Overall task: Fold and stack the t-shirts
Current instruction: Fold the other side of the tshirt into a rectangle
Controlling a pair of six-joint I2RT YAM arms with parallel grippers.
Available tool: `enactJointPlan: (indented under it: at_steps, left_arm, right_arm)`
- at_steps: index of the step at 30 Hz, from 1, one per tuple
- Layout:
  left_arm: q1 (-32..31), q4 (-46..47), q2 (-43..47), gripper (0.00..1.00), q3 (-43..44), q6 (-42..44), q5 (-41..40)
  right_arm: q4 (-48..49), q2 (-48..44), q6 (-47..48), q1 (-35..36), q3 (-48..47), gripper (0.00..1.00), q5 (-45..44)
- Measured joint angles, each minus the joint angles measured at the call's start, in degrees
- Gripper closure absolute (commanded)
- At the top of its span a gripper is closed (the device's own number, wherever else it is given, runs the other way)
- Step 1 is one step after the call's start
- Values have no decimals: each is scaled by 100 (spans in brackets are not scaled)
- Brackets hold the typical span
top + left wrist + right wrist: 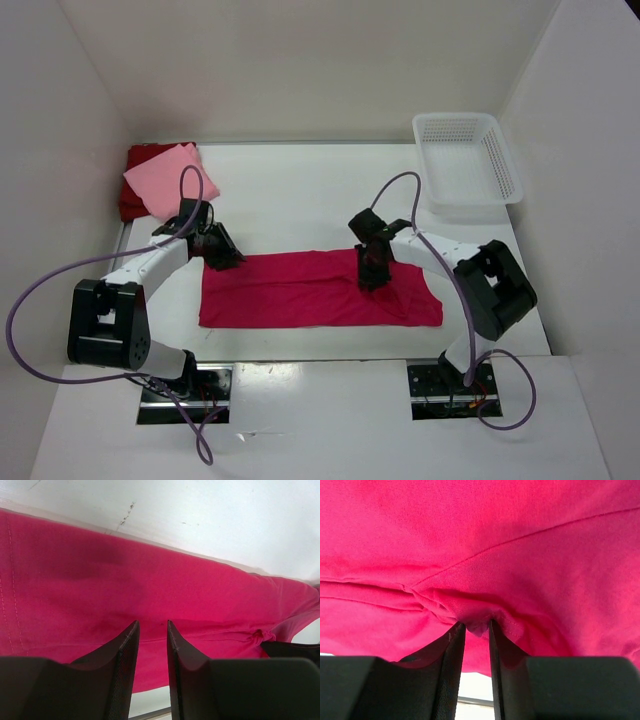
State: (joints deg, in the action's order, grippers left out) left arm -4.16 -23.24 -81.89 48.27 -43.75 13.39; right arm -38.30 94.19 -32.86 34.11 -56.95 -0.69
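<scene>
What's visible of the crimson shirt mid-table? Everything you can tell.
The crimson-magenta shirt is plain soft knit with stitched seams, lying as a long, flat, lightly wrinkled strip, apparently folded, across the table. The right gripper pinches a small bunch of cloth midway between its far and near edges, right of centre. The left gripper sits over its far-left corner, jaws narrowly apart; whether it holds cloth is unclear.
</scene>
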Motion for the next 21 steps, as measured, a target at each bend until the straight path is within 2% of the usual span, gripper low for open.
enactJointPlan:
  at_steps: [1,2,5,11,17,19,21]
  left_arm:
    - [0,15,0,64,-9,0,0]
    - [0,39,0,64,-26,-2,0]
    - [0,57,0,64,-81,-2,2]
    - [0,61,0,64,-105,-2,9]
    - [0,61,-28,64,-103,-2,39]
    - [0,72,-55,64,-103,-2,46]
    - [0,72,-85,64,-101,-2,48]
  right_arm:
    - [11,17,4,0,0,76,-2]
    - [20,26,15,0,2,84,-2]
    - [17,26,37,0,0,90,-20]
    - [-125,-153,81,0,-11,92,352]
    - [-238,-570,103,0,0,92,1211]
    - [-219,-584,98,0,39,89,1438]
    - [-201,-584,87,0,129,74,1690]
